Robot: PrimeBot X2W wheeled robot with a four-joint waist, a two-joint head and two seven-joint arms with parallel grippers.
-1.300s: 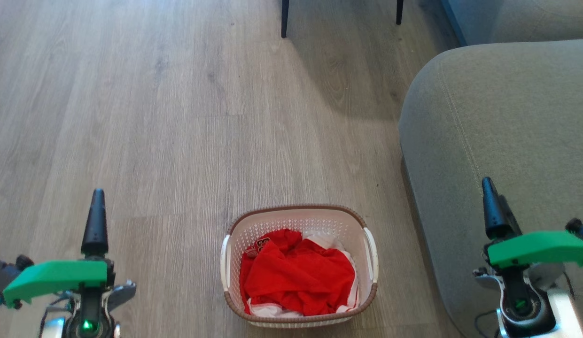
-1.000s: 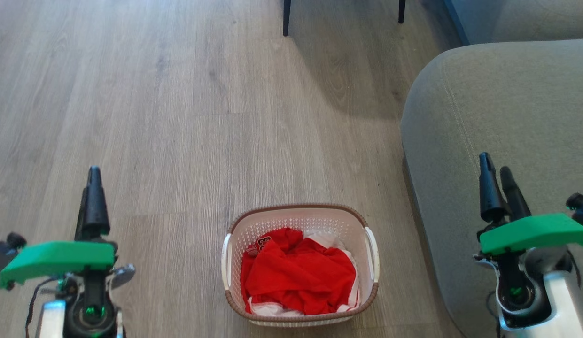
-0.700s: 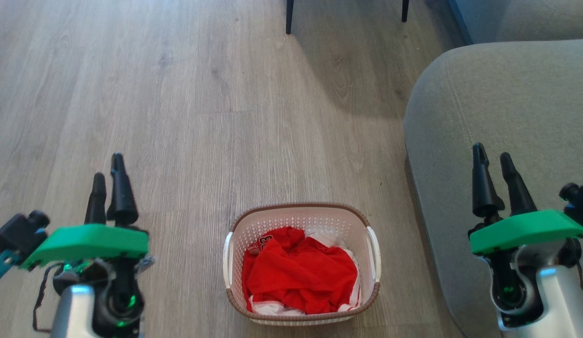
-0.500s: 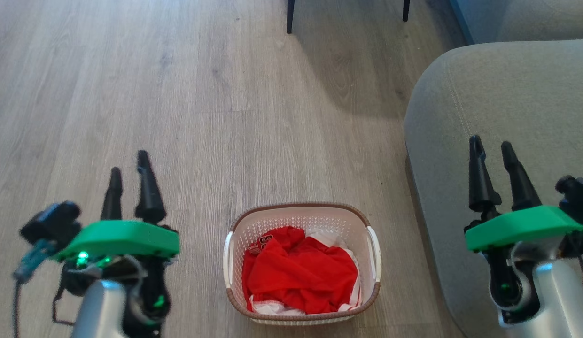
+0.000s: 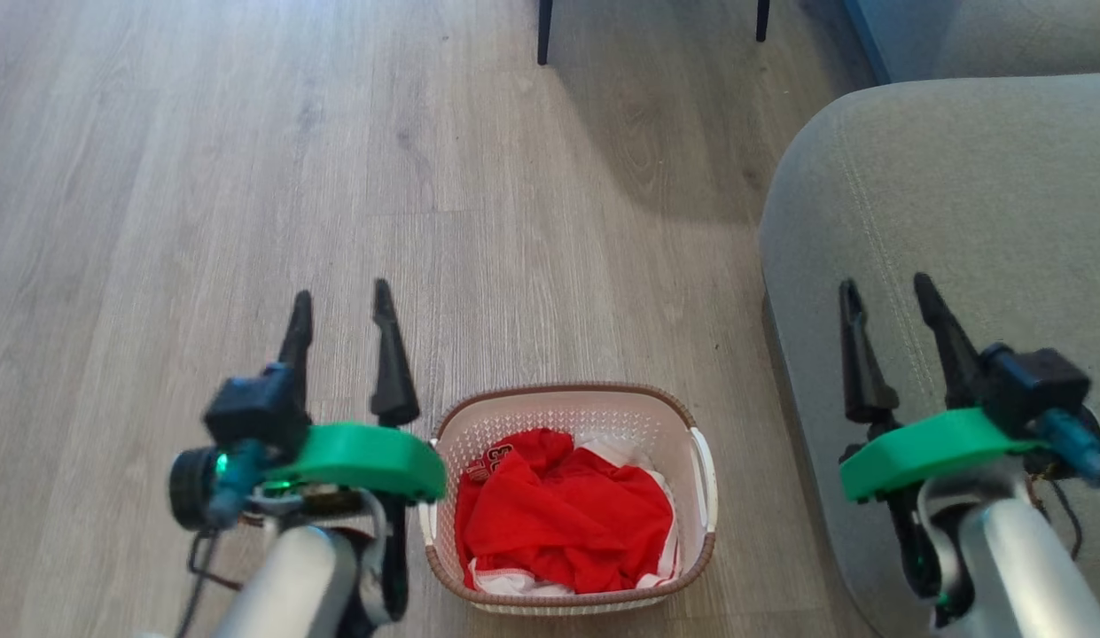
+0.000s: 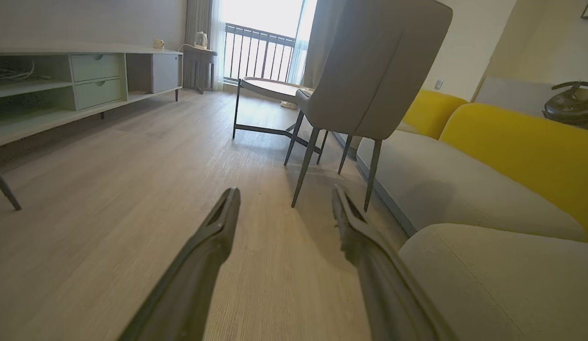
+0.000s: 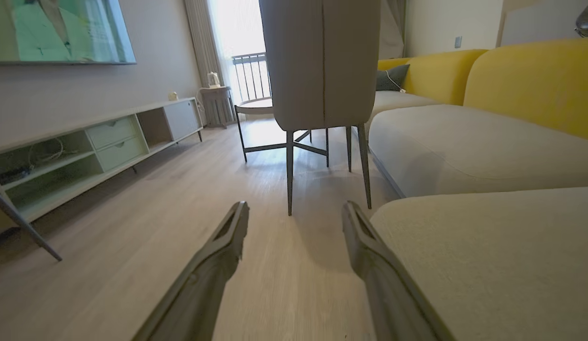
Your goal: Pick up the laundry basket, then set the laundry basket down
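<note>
1. The laundry basket (image 5: 563, 390) sat on the wood floor (image 5: 248, 177), just beside the grey sofa (image 5: 940, 195). It had not moved at all in the last second. The red and white clothes (image 5: 563, 523) were lying inside it the same as before.
2. The left gripper (image 5: 340, 292) had moved the most. A second ago it was far out to the left. Now it had come in close, and in the head view its green part (image 5: 363, 456) sat right next to the basket's left handle (image 5: 425, 518).
3. The right gripper (image 5: 885, 283) had come in only a little. It hung over the edge of the sofa and was not yet near the right handle (image 5: 705, 478).
4. Both wrists had turned. Before, each gripper mostly showed one finger. Now the two fingers of each stood side by side with a wide gap between them, and nothing was held in either gap.
5. The fingers pointed forward, out across the floor toward a grey chair (image 6: 369, 71), and not down at the basket.
6. I think this meant the robot was getting ready to take the basket from both sides. The pick-up had not started. The arms would likely need to drop lower, and the right one would need to come closer, before the fingers could close on the handles.
</note>
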